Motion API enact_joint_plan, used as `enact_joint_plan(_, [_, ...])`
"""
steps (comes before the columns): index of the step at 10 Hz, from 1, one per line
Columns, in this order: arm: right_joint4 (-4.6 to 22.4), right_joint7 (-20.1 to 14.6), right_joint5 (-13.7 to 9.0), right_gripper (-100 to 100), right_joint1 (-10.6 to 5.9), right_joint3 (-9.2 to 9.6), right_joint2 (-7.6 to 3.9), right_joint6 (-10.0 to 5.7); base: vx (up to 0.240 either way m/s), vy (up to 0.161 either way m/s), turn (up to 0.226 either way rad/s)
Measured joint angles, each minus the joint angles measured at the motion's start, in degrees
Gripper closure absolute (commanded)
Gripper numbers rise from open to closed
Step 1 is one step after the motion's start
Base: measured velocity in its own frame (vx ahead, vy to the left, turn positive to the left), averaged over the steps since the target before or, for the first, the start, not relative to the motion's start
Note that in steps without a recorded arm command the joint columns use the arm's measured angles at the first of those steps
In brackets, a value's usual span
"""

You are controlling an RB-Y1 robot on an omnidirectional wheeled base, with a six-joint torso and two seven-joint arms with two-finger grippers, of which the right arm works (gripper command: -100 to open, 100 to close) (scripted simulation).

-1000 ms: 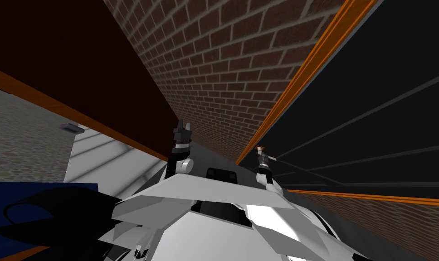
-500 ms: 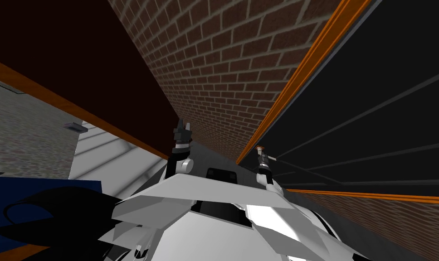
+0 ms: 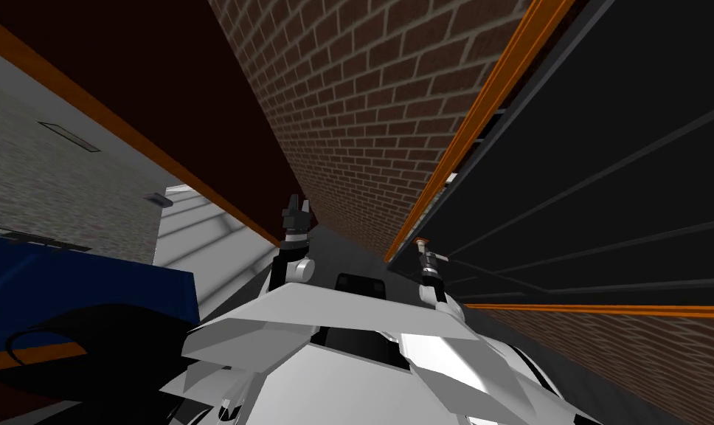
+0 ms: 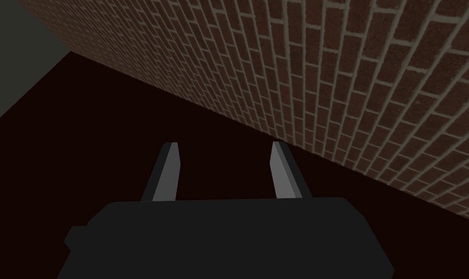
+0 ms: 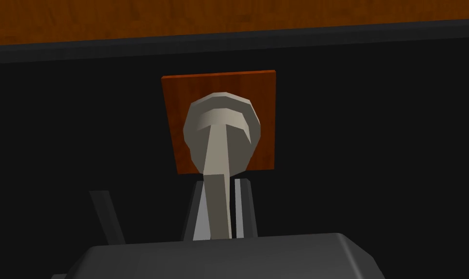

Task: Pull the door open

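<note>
Our right gripper (image 5: 218,193) is clamped on the pale grey lever handle (image 5: 221,126), which sits on a square orange-brown wooden plate (image 5: 180,97) on the black panelled door (image 3: 584,162) at our right front. We judge the pull should follow the door's arc, with a firm grip and a compliant wrist. Our left gripper (image 4: 224,147) stands wide, near the brown brick wall (image 3: 370,111). Count: one door, one handle, one plate, two grippers.

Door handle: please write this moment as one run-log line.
right gripper: shut on door handle | left gripper: open, near brick wall | door: dark
</note>
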Motion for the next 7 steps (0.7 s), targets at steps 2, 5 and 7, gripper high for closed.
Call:
enact_joint_plan(2, [-0.34,-1.44,0.84,100,0.47,1.32,-0.55,-0.43,-0.236,-0.044,0.118])
enact_joint_plan(5, [-0.01,-2.91,1.65,100,0.77,2.59,-1.11,-1.09,-0.159,-0.015,0.068])
enact_joint_plan(7, [-0.09,-3.95,2.23,100,1.1,3.46,-1.89,-1.89,-0.229,-0.052,0.091])
